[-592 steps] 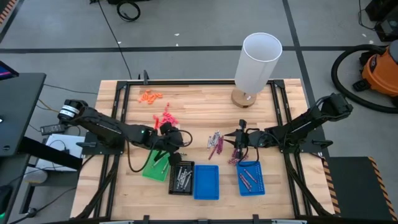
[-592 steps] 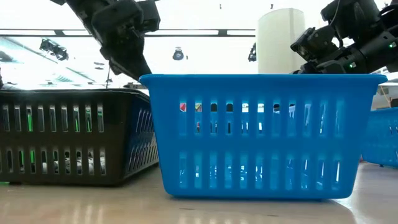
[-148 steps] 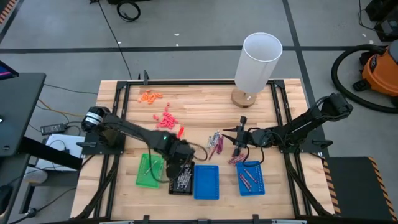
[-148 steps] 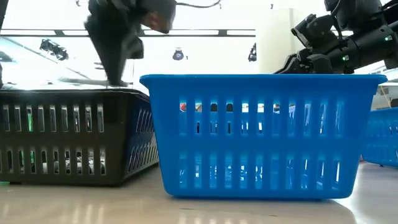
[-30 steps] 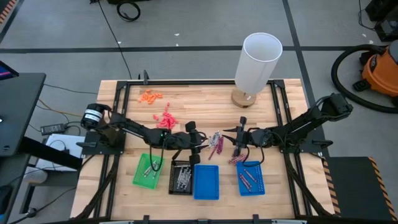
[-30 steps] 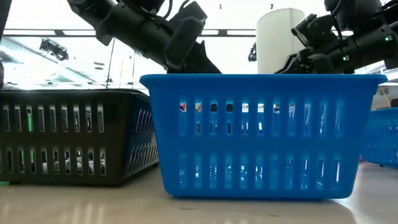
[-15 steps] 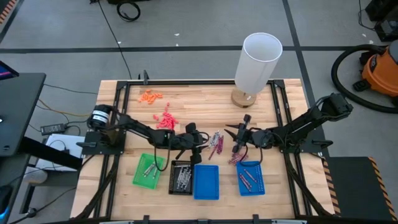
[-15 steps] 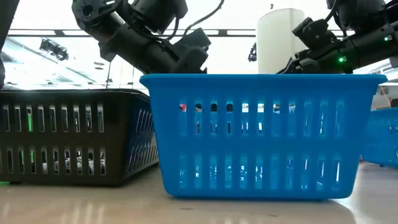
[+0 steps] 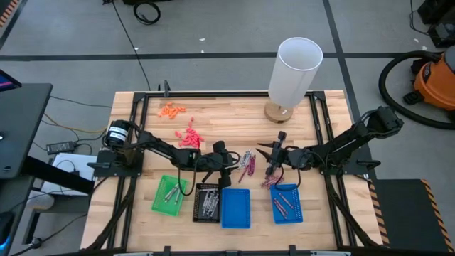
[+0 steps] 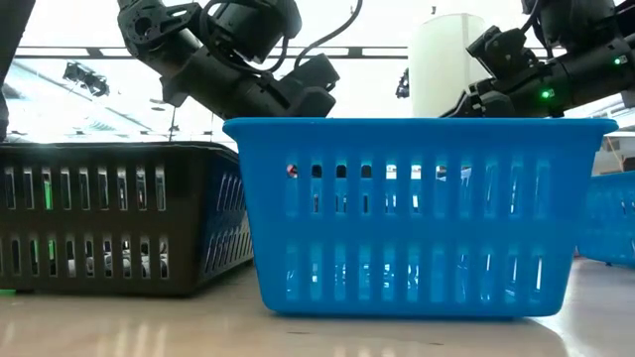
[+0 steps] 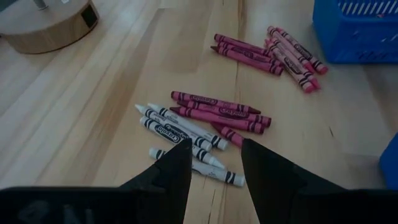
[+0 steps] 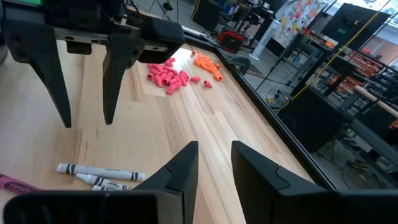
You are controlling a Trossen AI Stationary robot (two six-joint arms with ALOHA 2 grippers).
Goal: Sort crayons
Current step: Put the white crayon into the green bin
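Dark left gripper (image 11: 214, 163) hovers released over crayons (image 11: 199, 127); right gripper (image 12: 211, 165) parted, empty.

Even, bright light falls across the wooden table (image 9: 227, 128) in the high view, and shadows under the arms are soft and short. The white cylinder (image 9: 294, 70) reads clean, not blown out. Down at table height, the far windows blaze white behind everything, so both arms show as near silhouettes against the glare; the blue tray (image 10: 417, 213) stays vivid and the tabletop close by shines with pale reflections. In the left wrist view the crayons (image 11: 205, 121) are crisp, while the dark fingers (image 11: 174, 171) up close go soft. The right wrist view is sharp nearby, the far room hazier.
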